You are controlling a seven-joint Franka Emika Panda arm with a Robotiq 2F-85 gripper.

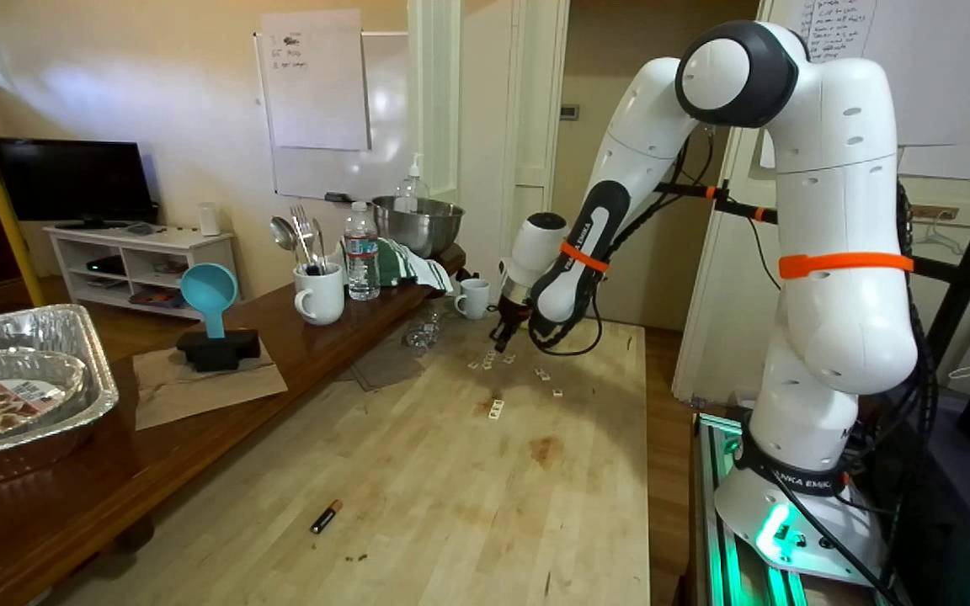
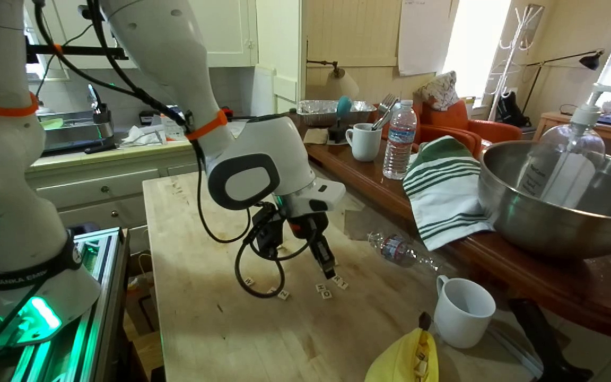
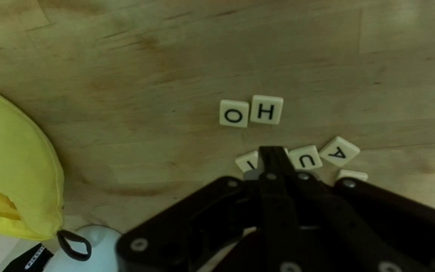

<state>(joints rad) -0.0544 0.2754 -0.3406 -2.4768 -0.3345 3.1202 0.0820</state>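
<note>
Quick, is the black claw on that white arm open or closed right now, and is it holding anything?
Black two-fingered gripper: closed, holding nothing that shows; whether it touches the small cream square letter tiles can't be told.

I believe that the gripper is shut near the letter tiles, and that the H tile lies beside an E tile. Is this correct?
Not entirely: the wrist view shows the H tile beside an O tile, not an E. The gripper is indeed shut near the letter tiles.
</note>
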